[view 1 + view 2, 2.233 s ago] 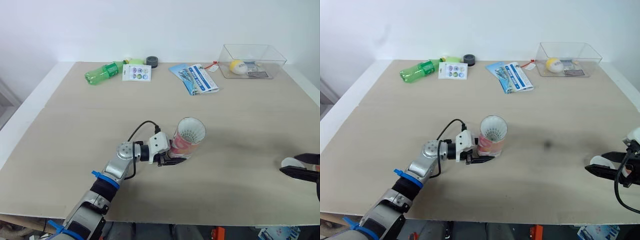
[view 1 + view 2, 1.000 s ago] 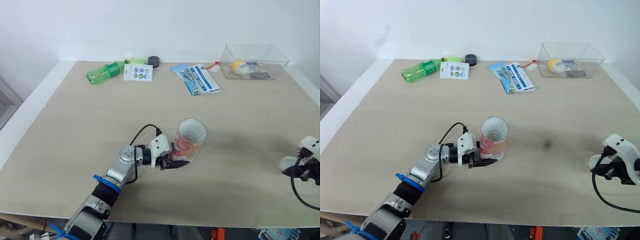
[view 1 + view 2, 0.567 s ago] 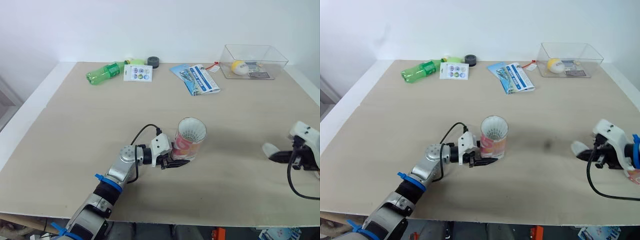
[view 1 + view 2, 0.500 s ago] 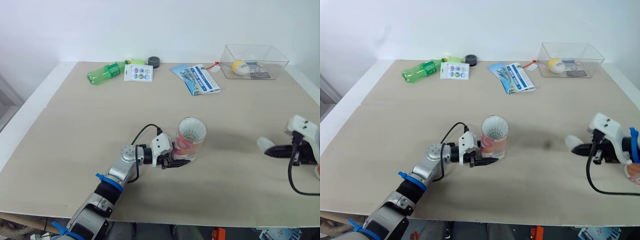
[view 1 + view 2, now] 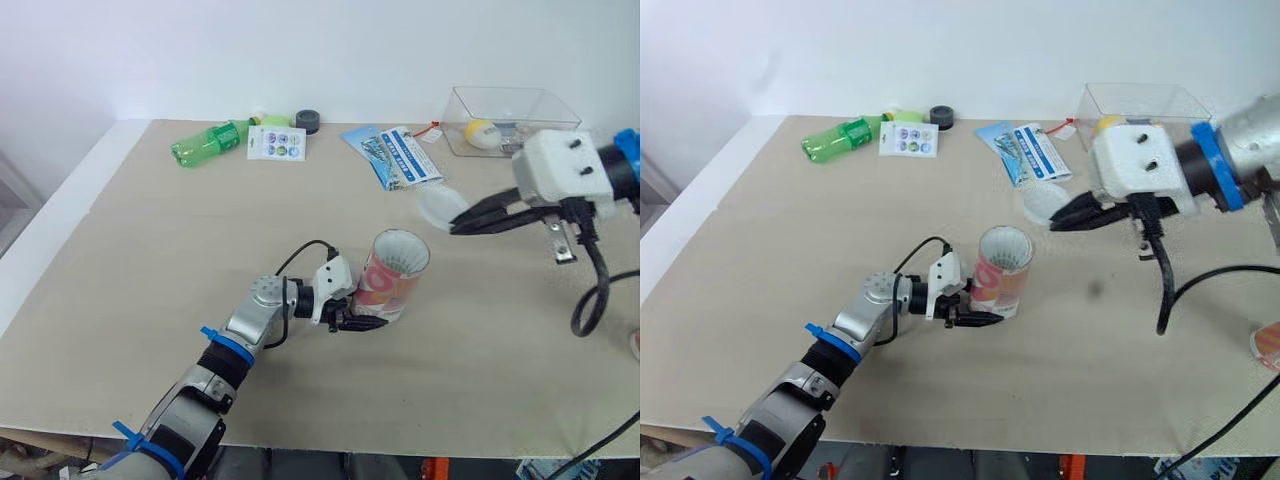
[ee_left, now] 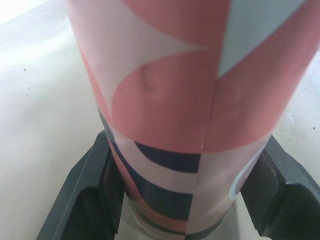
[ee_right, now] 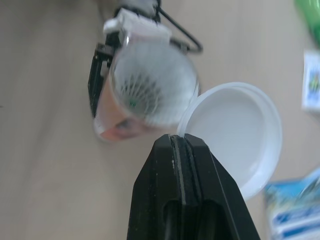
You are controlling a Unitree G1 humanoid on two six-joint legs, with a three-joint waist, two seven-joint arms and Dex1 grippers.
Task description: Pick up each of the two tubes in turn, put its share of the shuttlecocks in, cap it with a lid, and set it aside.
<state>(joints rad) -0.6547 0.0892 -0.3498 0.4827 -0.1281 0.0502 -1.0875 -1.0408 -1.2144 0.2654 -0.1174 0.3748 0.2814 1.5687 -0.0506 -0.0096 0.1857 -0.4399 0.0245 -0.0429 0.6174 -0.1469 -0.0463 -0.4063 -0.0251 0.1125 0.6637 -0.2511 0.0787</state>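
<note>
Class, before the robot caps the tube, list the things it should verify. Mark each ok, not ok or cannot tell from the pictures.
1. Left tool shut on the tube near its base: ok.
2. Tube standing on the table, mouth up: ok.
3. Shuttlecocks inside the tube: ok.
4. Full share loaded: cannot tell, the count is hidden.
5. Right tool pinching the lid by its rim: ok.
6. Lid centred over the tube's mouth: not ok, it hangs off to one side, clear of the rim.
</note>
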